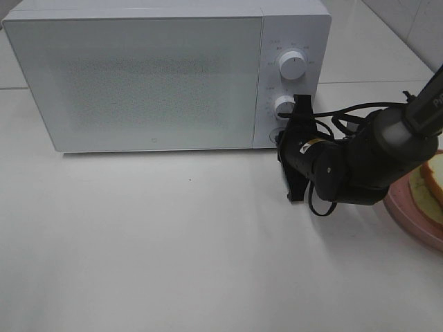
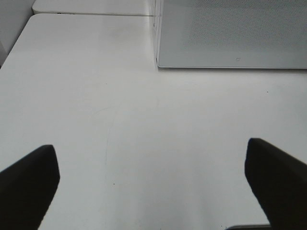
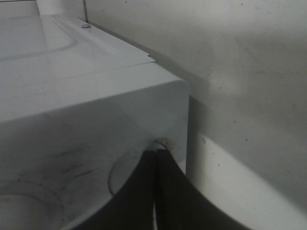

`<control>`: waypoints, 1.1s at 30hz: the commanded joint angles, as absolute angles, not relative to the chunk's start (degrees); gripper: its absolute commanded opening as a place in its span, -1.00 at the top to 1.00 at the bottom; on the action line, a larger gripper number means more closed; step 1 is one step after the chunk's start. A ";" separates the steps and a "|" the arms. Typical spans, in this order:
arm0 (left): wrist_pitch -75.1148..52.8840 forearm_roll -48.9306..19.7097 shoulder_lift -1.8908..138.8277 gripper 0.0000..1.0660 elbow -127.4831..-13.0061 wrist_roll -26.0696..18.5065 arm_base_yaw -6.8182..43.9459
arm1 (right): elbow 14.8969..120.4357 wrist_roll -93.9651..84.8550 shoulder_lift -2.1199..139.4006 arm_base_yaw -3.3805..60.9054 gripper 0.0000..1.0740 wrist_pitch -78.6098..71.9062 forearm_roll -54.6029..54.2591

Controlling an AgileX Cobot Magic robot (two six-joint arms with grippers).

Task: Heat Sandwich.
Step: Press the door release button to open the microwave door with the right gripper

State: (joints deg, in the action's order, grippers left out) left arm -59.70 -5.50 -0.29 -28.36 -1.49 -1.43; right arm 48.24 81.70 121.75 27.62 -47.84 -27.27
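At the tip of the closed right end effector [image 3: 158,154] sat the microwave [image 1: 138,76] door button [image 3: 125,170], which called for a square, firm press, with the left end effector [image 2: 151,160] open.

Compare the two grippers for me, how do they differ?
The left gripper is open; the right gripper is shut. The left gripper hangs over the table, short of the microwave; the right gripper's tip sits at the microwave's front, below its knobs. Both are black and hold nothing.
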 commanded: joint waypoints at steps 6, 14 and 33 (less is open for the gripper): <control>-59.36 -5.39 -1.49 -0.94 -28.25 -1.32 -1.09 | 49.33 79.30 119.18 27.33 0.99 -53.29 -27.27; -59.36 -5.39 -1.49 -0.94 -28.25 -1.32 -1.09 | 49.33 79.76 119.18 27.33 0.99 -53.23 -27.90; -59.36 -5.39 -1.49 -0.94 -28.25 -1.32 -1.09 | 54.72 74.54 119.63 27.33 0.99 -59.24 -33.35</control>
State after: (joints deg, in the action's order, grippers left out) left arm -59.70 -5.50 -0.29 -28.36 -1.49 -1.43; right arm 50.42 77.01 120.66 28.65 -46.70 -33.75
